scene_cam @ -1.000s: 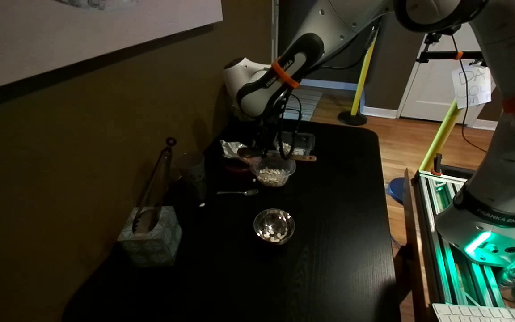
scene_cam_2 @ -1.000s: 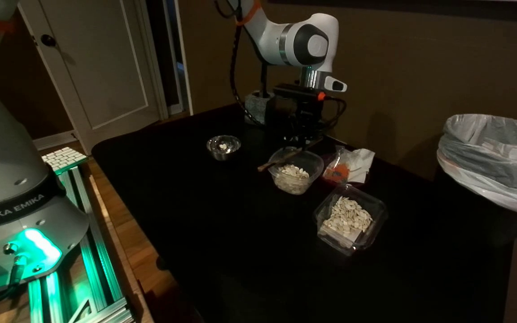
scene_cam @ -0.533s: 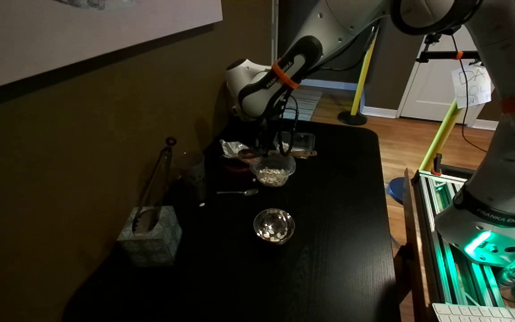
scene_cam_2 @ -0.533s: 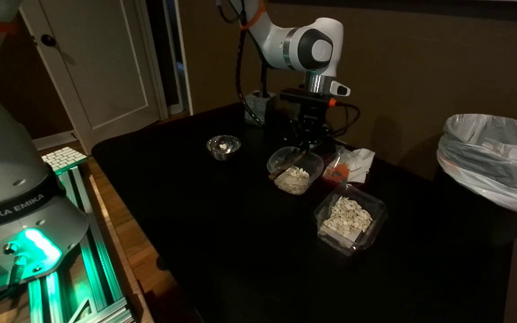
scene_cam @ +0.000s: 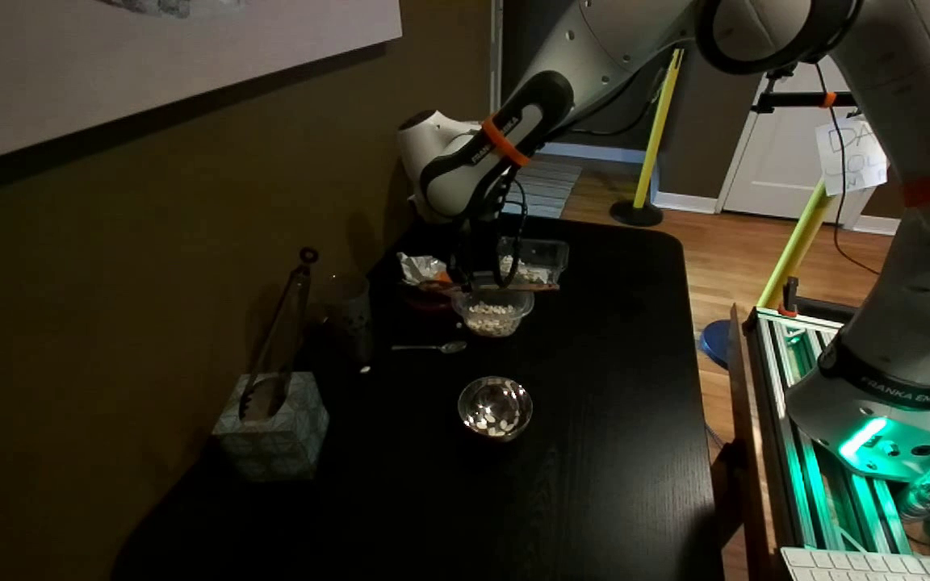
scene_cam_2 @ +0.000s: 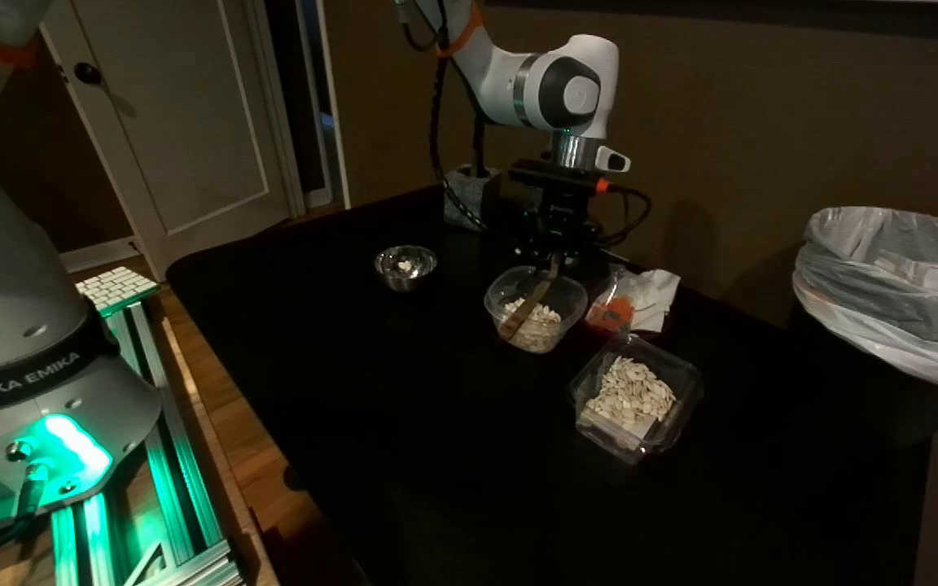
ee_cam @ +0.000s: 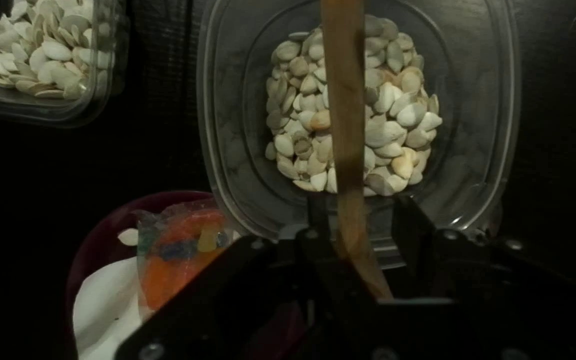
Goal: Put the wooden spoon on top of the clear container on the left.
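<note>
The wooden spoon [ee_cam: 348,115] lies across the top of the clear container [ee_cam: 483,125], which holds pale seeds. In both exterior views the spoon [scene_cam: 531,287] [scene_cam_2: 528,311] spans the tub [scene_cam: 523,305] [scene_cam_2: 573,301], its handle end past one rim and its bowl end on the wall side. My gripper [ee_cam: 362,212] is open at the tub's rim, with the spoon between its fingers and a gap on each side. In the exterior views the gripper [scene_cam: 463,273] [scene_cam_2: 554,251] is low over the wall-side rim. The spoon's bowl is hidden in the wrist view.
A squarer clear container [scene_cam_2: 685,391] of seeds and a dark red bowl [ee_cam: 118,220] with wrappers stand close by. A metal bowl [scene_cam: 495,387], a metal spoon [scene_cam: 433,348] and a tissue box [scene_cam: 275,436] with tongs [scene_cam: 279,331] are also on the table.
The spoon has turned and come down onto the tub, its handle end swinging across the rim. The arm has barely moved, and the gripper is now opening with the spoon still between its fingers.
</note>
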Motion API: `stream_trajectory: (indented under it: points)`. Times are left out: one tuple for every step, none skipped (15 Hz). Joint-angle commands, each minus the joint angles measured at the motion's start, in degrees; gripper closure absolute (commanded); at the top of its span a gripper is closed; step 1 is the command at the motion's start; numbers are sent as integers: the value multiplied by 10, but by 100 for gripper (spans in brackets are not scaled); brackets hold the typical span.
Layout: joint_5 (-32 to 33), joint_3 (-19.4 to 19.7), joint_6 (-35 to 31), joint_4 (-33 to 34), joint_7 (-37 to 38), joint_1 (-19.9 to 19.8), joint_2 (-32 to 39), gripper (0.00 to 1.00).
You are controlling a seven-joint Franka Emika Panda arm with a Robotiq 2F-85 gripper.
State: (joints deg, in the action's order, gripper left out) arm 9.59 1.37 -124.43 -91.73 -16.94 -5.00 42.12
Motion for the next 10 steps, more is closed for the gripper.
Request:
stream_trajectory:
  points:
    - [-10, -5, 5, 12, 0, -7, 7, 29]
    - [-12, -5, -1, 2, 3, -8, -5, 20]
    - [-14, -4, -6, -8, 10, -8, -16, 14]
    - [-13, -3, -13, -23, 14, -9, -33, 7]
    - [-13, -3, -14, -31, 12, -11, -44, 1]
    - [-18, -11, -24, -52, -8, -19, -66, 0]
    - [-24, -18, -33, -69, -26, -26, -84, 0]
    - [-31, -29, -59, -97, -61, -37, -108, 0]
    - [-14, -8, -19, -26, -20, -14, -53, 0]
    - [-19, -13, -31, -42, -35, -20, -70, 0]
